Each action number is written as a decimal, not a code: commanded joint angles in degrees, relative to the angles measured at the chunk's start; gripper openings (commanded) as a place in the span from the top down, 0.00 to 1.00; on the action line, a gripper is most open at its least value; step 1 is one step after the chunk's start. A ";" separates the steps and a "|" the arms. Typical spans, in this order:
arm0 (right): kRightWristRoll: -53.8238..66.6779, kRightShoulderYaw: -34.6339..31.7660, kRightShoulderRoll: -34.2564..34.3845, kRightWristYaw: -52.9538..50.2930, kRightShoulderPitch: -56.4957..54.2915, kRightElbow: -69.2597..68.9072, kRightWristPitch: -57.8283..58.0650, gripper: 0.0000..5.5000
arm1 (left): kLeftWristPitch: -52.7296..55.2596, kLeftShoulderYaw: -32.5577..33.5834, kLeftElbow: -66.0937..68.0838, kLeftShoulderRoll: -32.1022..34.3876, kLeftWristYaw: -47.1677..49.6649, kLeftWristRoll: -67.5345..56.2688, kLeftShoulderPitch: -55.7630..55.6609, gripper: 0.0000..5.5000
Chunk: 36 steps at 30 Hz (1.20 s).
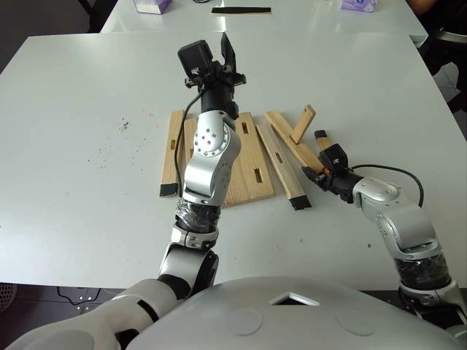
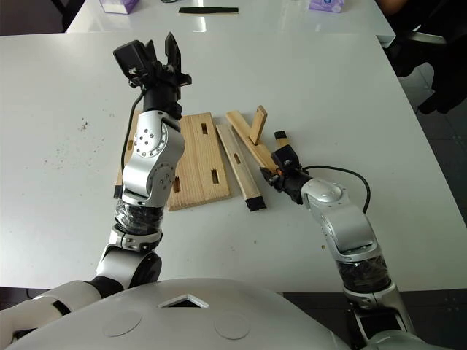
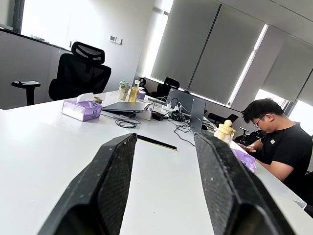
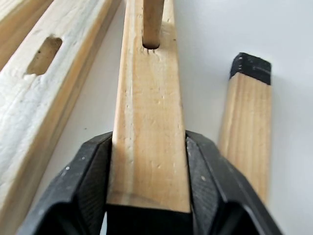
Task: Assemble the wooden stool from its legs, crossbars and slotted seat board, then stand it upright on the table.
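Clamping leg (image 4: 146, 122) near end w/ R gripper (image 4: 149, 144), axis running ahead to crossbar (image 4: 152, 19); holding L gripper (image 3: 164, 147) agape, aloft.

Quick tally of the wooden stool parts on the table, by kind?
Legs: 4, one of them clamped in the right gripper
Crossbars: 1, standing in a slot of the held leg
Slotted seat board: 1
Total: 6 parts in view
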 commanded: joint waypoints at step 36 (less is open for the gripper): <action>40.09 -14.46 -5.47 48.40 -32.07 18.06 2.69 0.62 | 43.37 21.12 -6.90 29.92 -46.75 -73.59 -5.04 0.42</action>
